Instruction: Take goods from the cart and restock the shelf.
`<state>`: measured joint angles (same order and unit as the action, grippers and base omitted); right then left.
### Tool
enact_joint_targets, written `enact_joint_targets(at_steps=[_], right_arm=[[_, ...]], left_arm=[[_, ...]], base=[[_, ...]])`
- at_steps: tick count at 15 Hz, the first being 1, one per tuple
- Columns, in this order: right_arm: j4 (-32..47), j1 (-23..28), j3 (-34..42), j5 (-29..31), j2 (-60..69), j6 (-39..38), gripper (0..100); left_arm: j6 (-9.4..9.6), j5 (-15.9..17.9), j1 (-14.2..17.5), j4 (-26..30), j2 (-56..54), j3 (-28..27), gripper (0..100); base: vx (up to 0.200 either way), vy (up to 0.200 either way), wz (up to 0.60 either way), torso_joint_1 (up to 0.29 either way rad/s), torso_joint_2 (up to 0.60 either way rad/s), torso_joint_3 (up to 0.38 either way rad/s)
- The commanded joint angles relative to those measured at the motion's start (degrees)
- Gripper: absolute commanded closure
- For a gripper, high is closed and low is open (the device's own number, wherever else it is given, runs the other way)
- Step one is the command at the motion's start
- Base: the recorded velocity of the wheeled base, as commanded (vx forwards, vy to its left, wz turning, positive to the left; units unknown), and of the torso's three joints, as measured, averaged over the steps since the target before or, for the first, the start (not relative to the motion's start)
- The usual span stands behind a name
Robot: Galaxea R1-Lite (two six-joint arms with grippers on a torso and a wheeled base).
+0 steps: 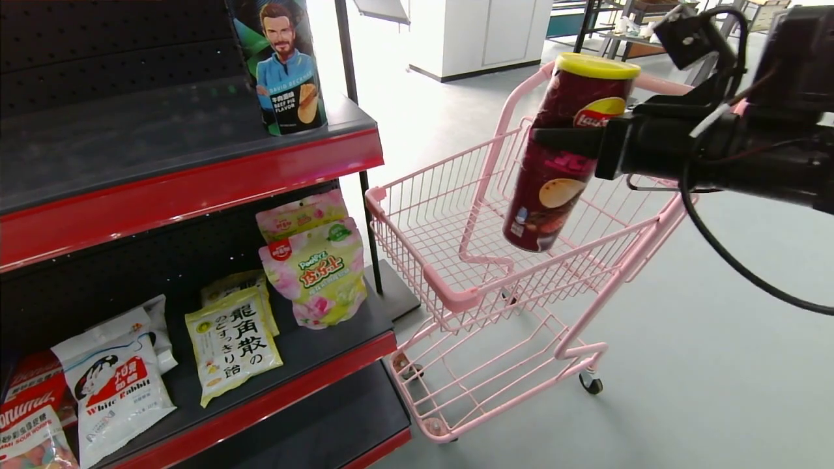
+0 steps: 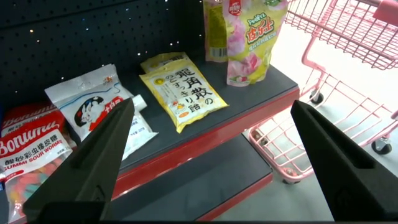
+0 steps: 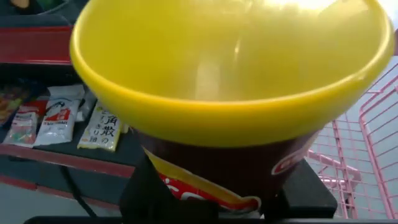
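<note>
Right jaws clenched on a chips can (image 1: 554,176); left jaws spread wide.
The chips can, dark red with a yellow lid (image 1: 596,65), hangs tilted over the pink cart (image 1: 449,296), gripped just below the lid. The left fingers (image 2: 87,168) hover well apart above the lower shelf (image 2: 249,102), where snack bags (image 2: 183,93) lie. A second can (image 1: 283,65) stands upright on the upper shelf (image 1: 163,150).
</note>
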<state>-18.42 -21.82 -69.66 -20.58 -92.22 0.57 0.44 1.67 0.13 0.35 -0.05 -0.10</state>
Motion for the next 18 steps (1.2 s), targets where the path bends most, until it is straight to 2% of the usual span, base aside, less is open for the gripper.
enact_joint_targets(at_steps=[1,3,7,14,18], right_arm=[[3.1,-3.0,13.8,-3.2,14.6,-0.4,100],[3.1,-4.5,16.7,-3.5,16.0,-1.0,100],[3.0,-9.6,16.4,-3.5,14.5,0.0,100],[3.1,-10.5,17.2,-2.4,14.7,0.4,100],[3.1,-11.3,17.2,-2.4,14.5,0.4,100]], left_arm=[[0.09,0.0,0.0,0.0,0.0,0.0,0],[0.09,0.0,0.0,0.0,0.0,0.0,0],[0.09,0.0,0.0,0.0,0.0,0.0,0],[0.09,0.0,0.0,0.0,0.0,0.0,0],[0.0,0.0,0.0,0.0,0.0,0.0,0]], base=[[0.0,0.0,0.0,0.0,0.0,0.0],[0.0,0.0,0.0,0.0,0.0,0.0],[0.0,0.0,0.0,0.0,0.0,0.0],[0.0,0.0,0.0,0.0,0.0,0.0],[0.0,0.0,0.0,0.058,-0.34,-0.281]])
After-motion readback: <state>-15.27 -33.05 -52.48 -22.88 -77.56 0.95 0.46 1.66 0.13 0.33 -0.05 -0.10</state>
